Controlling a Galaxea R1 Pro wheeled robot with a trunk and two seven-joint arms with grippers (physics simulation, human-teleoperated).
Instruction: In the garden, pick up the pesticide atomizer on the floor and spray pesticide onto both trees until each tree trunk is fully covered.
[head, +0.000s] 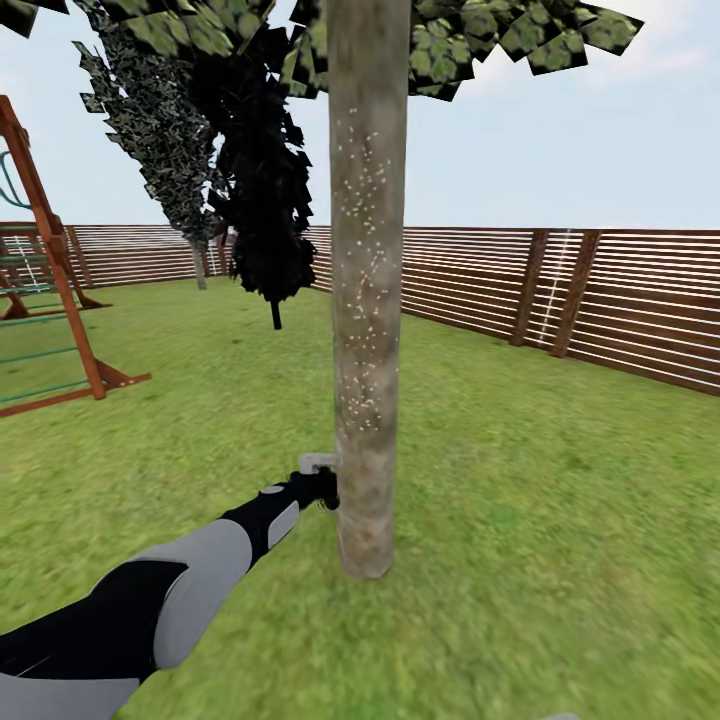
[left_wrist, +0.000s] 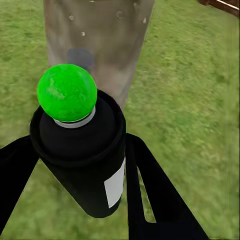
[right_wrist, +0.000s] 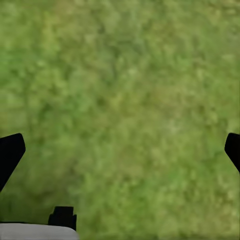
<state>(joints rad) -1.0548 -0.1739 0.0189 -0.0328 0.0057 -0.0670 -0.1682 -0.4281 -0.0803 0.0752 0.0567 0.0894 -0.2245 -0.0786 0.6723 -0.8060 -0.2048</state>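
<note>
Your left gripper (left_wrist: 80, 165) has its jaws clamped around the pesticide atomizer (left_wrist: 82, 160), green top toward the speckled tree trunk (head: 367, 300) just beside it. Your right gripper (right_wrist: 120, 150) hangs wide open over grass (right_wrist: 125, 85).

No readable text, brand, nr or sign anywhere. Atomizer (left_wrist: 80, 155) has a white label (left_wrist: 115, 185) on its black body, but it's blank from this angle, no letters or figs visible. Trunk (head: 367, 300) shows pale specks only, no marks. Fence (head: 560, 290) slats plain, no signage.
</note>
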